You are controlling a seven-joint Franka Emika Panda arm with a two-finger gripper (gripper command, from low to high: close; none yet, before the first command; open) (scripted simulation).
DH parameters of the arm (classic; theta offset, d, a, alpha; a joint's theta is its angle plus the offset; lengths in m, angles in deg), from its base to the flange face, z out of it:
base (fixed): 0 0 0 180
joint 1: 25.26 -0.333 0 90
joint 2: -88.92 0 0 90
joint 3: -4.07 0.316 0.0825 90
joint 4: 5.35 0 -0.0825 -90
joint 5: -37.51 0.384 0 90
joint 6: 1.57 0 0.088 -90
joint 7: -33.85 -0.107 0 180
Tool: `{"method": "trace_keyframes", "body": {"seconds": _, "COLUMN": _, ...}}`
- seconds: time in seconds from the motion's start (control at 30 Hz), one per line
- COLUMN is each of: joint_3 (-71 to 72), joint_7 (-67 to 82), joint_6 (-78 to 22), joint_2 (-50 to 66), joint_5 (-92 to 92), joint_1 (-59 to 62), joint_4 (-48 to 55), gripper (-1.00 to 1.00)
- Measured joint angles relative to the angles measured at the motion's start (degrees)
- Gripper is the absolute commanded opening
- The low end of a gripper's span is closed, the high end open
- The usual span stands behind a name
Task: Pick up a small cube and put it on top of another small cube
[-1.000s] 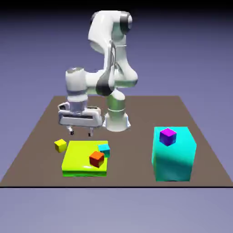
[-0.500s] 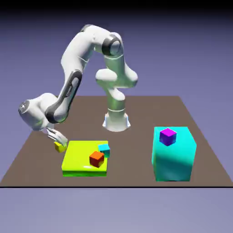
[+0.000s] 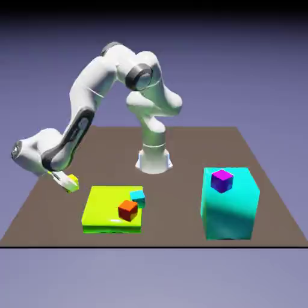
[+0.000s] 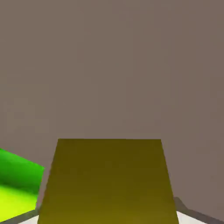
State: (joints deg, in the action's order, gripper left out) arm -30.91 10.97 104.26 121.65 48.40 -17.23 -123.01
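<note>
One second has turned an open gripper (image 3: 68, 182) hanging above the table (image 3: 192, 150) into one clamped on the small yellow cube (image 3: 73, 180), which now sits between the fingers, lifted off the brown surface just beyond the lime slab (image 3: 102, 207) toward the exterior view's left; in the hand view the cube (image 4: 107, 181) fills the lower middle. I judge the pick done and the carry to another small cube next. Counted: four small cubes, namely yellow, red (image 3: 127, 210), cyan (image 3: 138, 197) and purple (image 3: 222, 180); one lime slab bearing the red and cyan ones; one large cyan block (image 3: 228, 210) under the purple one.
</note>
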Motion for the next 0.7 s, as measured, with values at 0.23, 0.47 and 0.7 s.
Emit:
{"method": "trace_keyframes", "body": {"seconds": 0.23, "joint_3": 14.5, "joint_7": 15.5, "joint_6": 5.5, "joint_2": -11.1, "joint_5": -16.7, "joint_1": -8.0, "joint_4": -3.3, "gripper": -1.0}}
{"method": "trace_keyframes", "body": {"seconds": 0.47, "joint_3": 29.1, "joint_7": 31.1, "joint_6": 10.9, "joint_2": -22.2, "joint_5": -33.4, "joint_1": -16.0, "joint_4": -6.6, "gripper": -1.0}}
{"method": "trace_keyframes", "body": {"seconds": 0.7, "joint_3": 43.6, "joint_7": 46.6, "joint_6": 16.4, "joint_2": -33.3, "joint_5": -50.2, "joint_1": -25.3, "joint_4": -9.9, "gripper": -1.0}}
